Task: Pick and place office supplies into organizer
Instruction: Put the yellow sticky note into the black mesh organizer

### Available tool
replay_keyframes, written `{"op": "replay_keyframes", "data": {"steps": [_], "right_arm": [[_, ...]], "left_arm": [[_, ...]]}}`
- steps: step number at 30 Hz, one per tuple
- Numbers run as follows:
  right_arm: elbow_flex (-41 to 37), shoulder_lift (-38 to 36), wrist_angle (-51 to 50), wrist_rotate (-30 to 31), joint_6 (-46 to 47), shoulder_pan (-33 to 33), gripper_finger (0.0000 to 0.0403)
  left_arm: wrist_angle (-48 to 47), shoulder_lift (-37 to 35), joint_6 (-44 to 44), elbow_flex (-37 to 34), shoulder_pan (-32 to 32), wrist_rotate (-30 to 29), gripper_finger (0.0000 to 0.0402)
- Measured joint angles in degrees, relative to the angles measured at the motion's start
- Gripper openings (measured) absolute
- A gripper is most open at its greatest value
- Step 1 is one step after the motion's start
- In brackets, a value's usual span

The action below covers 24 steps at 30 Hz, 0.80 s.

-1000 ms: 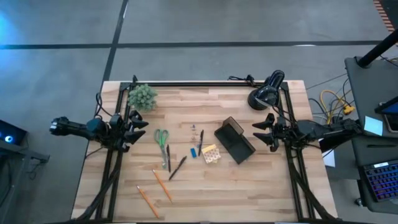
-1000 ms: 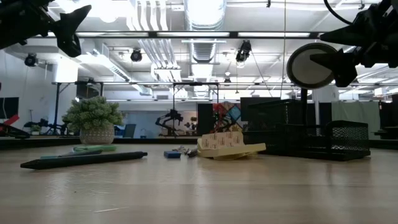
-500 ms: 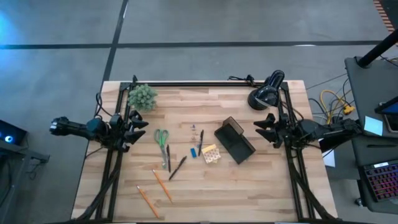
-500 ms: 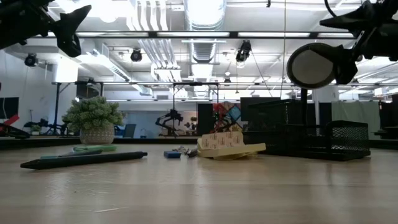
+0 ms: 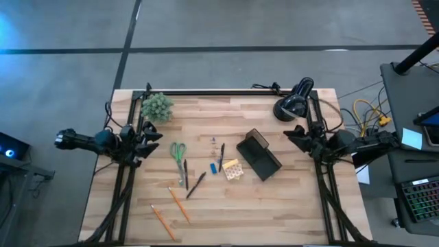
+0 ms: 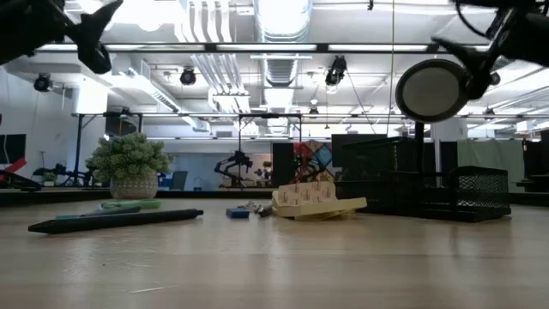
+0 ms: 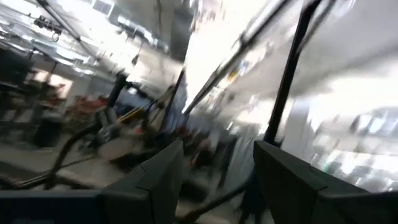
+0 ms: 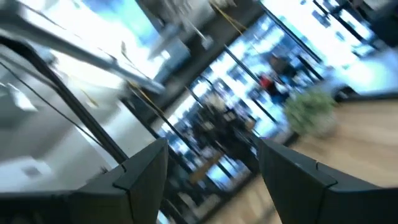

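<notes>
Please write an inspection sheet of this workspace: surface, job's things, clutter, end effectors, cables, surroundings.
Surface: wooden table, bare at its near edge.
Job's things: organizer right of centre; beside it sticky-note pad, blue piece, scissors, dark pens, two pencils nearest the front edge. All still outside the organizer.
Clutter: plant at back left, desk lamp at back right.
End effectors: left end effector open, empty, at left edge; right end effector open, empty, at right edge.
Cables: yellow cables off the table, right.
Surroundings: grey floor; laptop at right.
</notes>
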Motion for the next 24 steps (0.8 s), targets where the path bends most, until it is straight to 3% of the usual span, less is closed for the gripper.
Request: {"op": "replay_keyframes", "data": {"steps": [4, 11, 24], "right_arm": [[0.0, 0.88, 10.13, -0.02, -2.78, 0.0, 0.0238], [0.42, 4.43, 17.32, 0.02, -6.68, 0.0, 0.0238], [5.53, 13.0, 17.11, -0.11, -5.82, 0.0, 0.0238]], "left_arm": [[10.2, -0.02, -9.69, 0.0, 0.0, -0.02, 0.0183], [22.35, -0.04, -2.05, -0.02, 0.0, -3.98, 0.0183], [23.95, -0.02, 5.36, 0.0, 0.0, -11.48, 0.0183]]}}
